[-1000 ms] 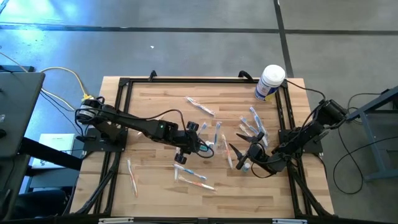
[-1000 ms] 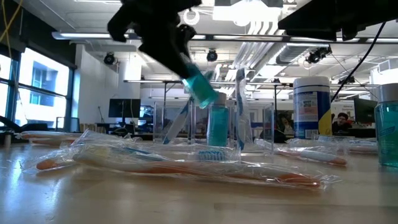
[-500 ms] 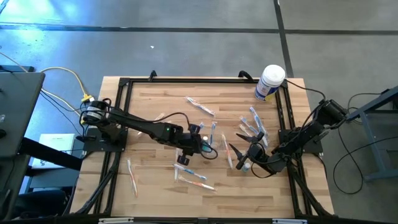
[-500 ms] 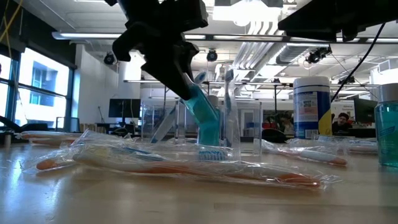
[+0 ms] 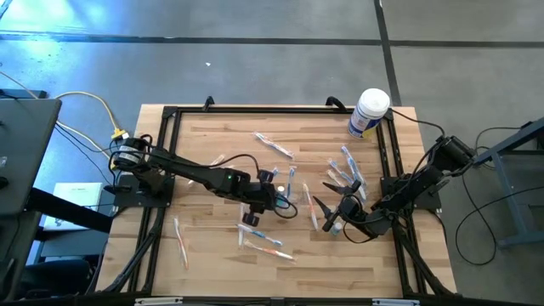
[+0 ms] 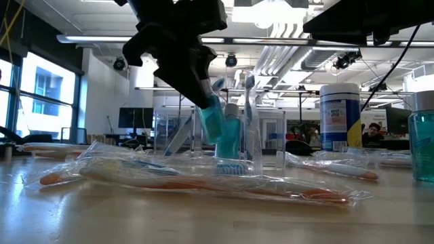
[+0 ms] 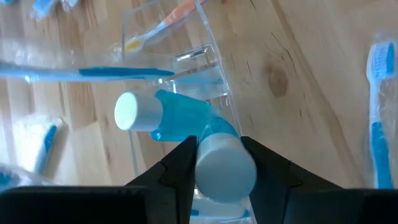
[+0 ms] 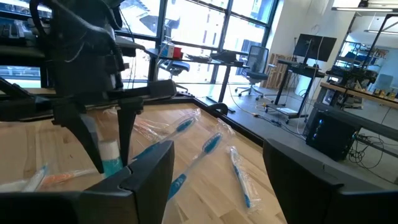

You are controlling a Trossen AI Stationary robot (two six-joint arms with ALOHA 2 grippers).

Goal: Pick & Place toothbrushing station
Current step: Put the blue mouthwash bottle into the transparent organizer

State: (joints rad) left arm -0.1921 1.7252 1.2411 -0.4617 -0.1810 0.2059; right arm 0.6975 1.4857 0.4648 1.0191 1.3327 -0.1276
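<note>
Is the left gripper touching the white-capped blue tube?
Touching: in the left wrist view the left gripper has a finger pressed against each side of the blue tube's white cap.

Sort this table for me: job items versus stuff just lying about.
Job: clear holder; wrapped toothbrushes; teal tube, gripped by the left gripper at it.
Lying about: white canister; right gripper, open, waiting at the table's right.

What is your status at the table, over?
Left pincer shut on teal tube, low over clear holder. Right pincer open, waiting to the side. Wrapped toothbrushes scattered around holder.
</note>
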